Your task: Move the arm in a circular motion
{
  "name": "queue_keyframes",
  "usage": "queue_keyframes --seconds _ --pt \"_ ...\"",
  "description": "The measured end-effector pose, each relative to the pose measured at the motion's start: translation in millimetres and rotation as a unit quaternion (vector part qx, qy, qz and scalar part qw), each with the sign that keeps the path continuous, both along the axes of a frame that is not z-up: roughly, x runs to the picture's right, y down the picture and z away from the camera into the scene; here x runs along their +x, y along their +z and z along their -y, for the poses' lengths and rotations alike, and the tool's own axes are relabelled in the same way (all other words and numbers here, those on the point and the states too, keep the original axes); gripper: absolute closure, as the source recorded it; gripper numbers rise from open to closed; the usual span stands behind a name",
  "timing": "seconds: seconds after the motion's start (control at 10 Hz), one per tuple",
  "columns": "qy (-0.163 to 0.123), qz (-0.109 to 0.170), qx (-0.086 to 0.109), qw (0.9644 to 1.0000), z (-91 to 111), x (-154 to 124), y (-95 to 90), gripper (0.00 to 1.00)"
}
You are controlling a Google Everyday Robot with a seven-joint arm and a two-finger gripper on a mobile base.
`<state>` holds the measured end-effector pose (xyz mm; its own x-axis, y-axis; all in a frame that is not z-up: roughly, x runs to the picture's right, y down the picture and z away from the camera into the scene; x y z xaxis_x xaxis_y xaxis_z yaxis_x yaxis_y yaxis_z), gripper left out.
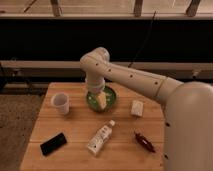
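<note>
The tool (102, 100) — blurred over the bowl (114, 101) — grip unreadable.

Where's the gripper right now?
In the camera view the gripper hangs from the arm over the green bowl at the table's back centre, right of the white cup.
</note>
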<state>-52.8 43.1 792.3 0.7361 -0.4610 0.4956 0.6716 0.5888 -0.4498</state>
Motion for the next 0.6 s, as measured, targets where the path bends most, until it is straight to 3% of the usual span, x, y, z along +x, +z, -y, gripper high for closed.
queue_keyframes --seconds 0.3,0.6 --pt "0.020 -0.043 -0.001 0.9988 44.3 39.6 49.3 0.20" --pt "0.048 -0.080 0.004 0.9956 64.3 96.5 66.7 0.20"
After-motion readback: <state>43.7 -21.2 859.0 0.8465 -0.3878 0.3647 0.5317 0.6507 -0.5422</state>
